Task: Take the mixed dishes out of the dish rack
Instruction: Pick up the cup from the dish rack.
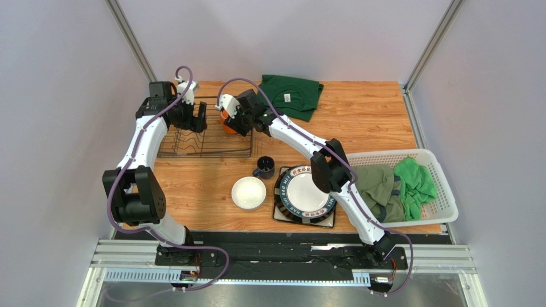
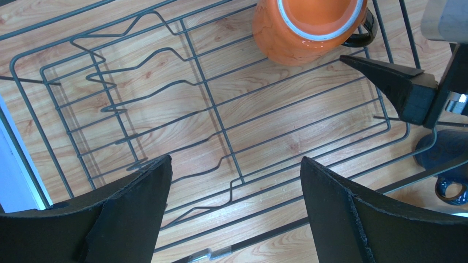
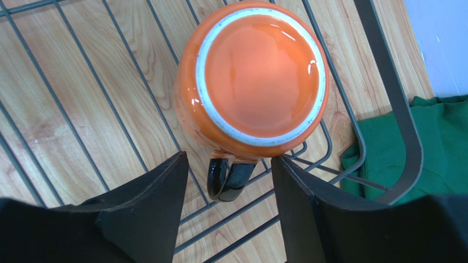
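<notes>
The dark wire dish rack [image 1: 192, 148] stands at the far left. The orange mug [image 1: 225, 123] sits upside down in its far right corner. My right gripper [image 1: 236, 121] is open right at the mug. In the right wrist view [image 3: 229, 164] its jaws stand either side of the mug's black handle [image 3: 228, 178], below the orange body [image 3: 258, 76]. My left gripper [image 1: 197, 119] is open and empty above the rack's bare wires [image 2: 214, 109]. The dark blue mug [image 1: 264, 167], the white bowl [image 1: 248, 192] and the round dark-rimmed plate [image 1: 304, 193], lying on the square plate [image 1: 277, 216], are on the table.
A green shirt [image 1: 291, 94] lies at the far edge beside the rack. A white slatted laundry basket [image 1: 442, 192] with green clothes [image 1: 397, 188] stands at the right. The right arm's links pass over the round plate.
</notes>
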